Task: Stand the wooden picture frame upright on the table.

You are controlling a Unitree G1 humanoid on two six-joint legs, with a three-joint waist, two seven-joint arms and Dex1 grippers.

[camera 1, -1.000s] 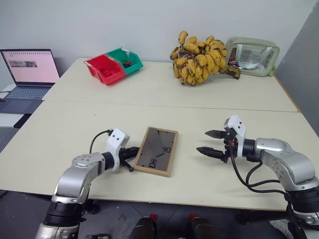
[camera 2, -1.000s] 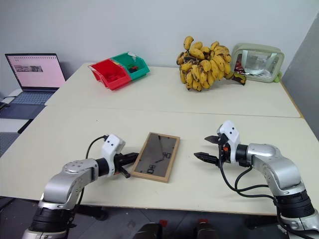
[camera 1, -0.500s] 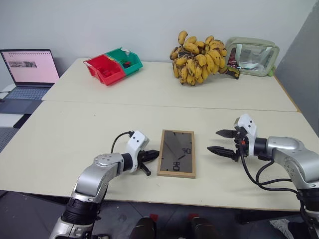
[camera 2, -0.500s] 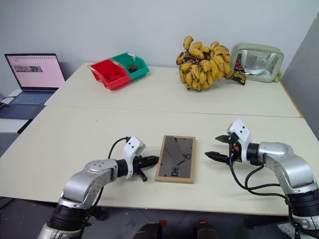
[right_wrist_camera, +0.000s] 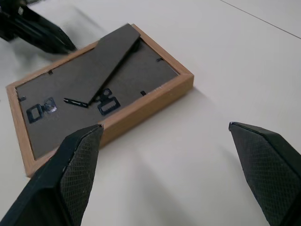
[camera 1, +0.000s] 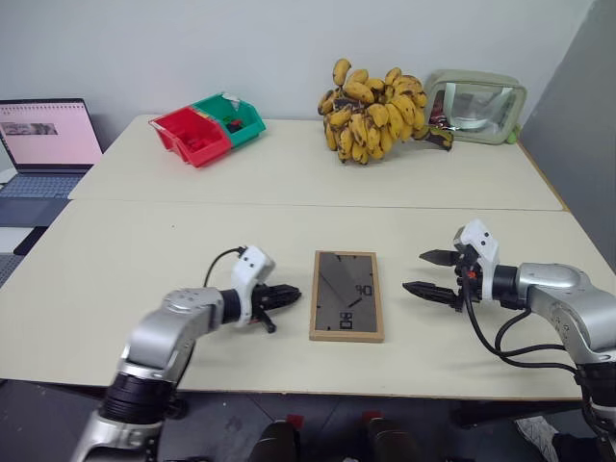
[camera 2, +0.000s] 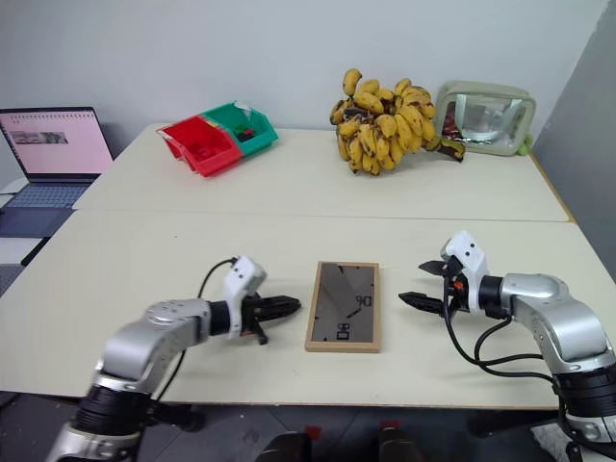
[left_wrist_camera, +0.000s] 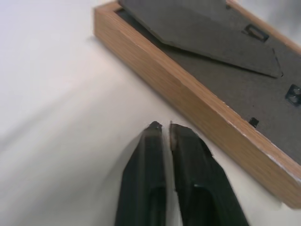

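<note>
**Picture frame lies flat, back up, between your two grippers**

Wooden picture frame (camera 1: 346,295) rests flat on the worktop (camera 1: 135,241) near its front edge in your head views, dark back facing up, long sides running away from you. Your left gripper (camera 1: 292,295) sits just beside the frame's left edge, apart from it, its fingers drawn almost together and holding nothing. Your right gripper (camera 1: 421,272) is near the frame's right side, spread wide and empty. Farther back you see red and green bins (camera 1: 198,128), a bunch of bananas (camera 1: 371,99) and a glass-fronted pale green case (camera 1: 474,93); a laptop (camera 1: 43,144) stands off to the left.

In your left wrist view, the two black fingers (left_wrist_camera: 143,183) show only a thin slit between them, tips close to the frame's wooden edge (left_wrist_camera: 197,101) without touching.

In your right wrist view, the fingers (right_wrist_camera: 73,169) stand far apart, and the frame's back (right_wrist_camera: 94,89) lies beyond them with its fold-out stand (right_wrist_camera: 106,59) folded flat. The other gripper's tips (right_wrist_camera: 35,33) appear past the frame's far side.
</note>
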